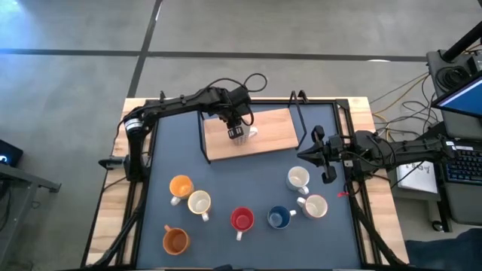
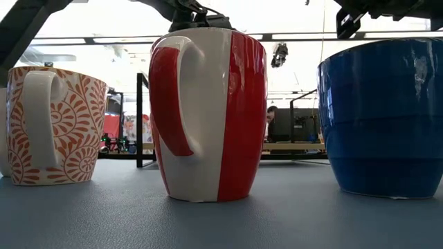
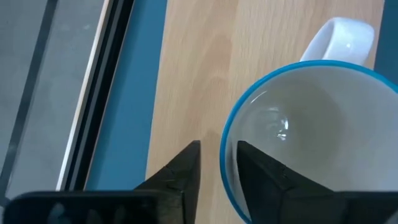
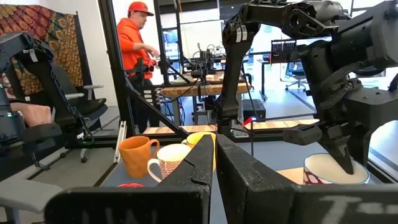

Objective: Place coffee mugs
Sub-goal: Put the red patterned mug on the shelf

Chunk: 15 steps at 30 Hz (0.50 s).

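Observation:
A white mug with a blue rim (image 3: pixel 292 143) is over the wooden board (image 1: pixel 267 129), its handle (image 3: pixel 341 38) pointing away from my left gripper (image 3: pixel 217 152), which is partly open around its wall. The rest stand upright on the blue mat: two orange mugs (image 1: pixel 181 186) (image 1: pixel 175 240), a patterned white mug (image 1: pixel 199 203), a red mug (image 1: pixel 242 220), a blue mug (image 1: pixel 279 217) and two white mugs (image 1: pixel 299 178) (image 1: pixel 315 205). My right gripper (image 1: pixel 310 154) waits shut at the mat's right side, above the white mugs. My left gripper has one finger (image 3: pixel 264 177) inside the white mug and the other finger (image 3: pixel 183 171) outside, with the blue rim (image 3: pixel 225 155) loosely between them on the side opposite the handle. It comes from above, pointing down. The mug is upright; whether its base rests on the board I cannot tell.
A black metal frame (image 1: pixel 301 113) stands around the board's edges. In the low view the red mug (image 2: pixel 208 114), blue mug (image 2: pixel 384 117) and patterned mug (image 2: pixel 55 124) stand close to the near edge. A person in orange (image 4: pixel 137 43) stands beyond the table.

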Motion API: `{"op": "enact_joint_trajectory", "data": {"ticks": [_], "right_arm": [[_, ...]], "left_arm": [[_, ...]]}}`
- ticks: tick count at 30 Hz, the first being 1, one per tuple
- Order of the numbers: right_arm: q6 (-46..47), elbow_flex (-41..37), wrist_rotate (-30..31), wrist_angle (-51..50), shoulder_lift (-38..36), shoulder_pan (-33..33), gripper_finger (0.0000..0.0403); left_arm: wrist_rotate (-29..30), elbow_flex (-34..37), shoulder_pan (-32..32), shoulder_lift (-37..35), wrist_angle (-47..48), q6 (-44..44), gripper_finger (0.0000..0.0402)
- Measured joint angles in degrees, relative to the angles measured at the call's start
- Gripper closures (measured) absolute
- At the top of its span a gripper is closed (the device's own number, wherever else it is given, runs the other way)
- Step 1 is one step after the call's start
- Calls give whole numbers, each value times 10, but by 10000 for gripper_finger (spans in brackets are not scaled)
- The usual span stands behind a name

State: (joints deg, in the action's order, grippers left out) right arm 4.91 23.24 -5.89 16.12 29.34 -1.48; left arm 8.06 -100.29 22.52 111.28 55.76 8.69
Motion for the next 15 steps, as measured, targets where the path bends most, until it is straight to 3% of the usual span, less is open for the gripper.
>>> {"op": "enact_joint_trajectory", "data": {"ticks": [10, 15], "right_arm": [[5, 0, 0, 0, 0, 0, 394], [5, 0, 0, 0, 0, 0, 394]], "left_arm": [[1, -1, 0, -1, 2, 10, 257], [5, -47, 0, -4, 39, 6, 247]]}}
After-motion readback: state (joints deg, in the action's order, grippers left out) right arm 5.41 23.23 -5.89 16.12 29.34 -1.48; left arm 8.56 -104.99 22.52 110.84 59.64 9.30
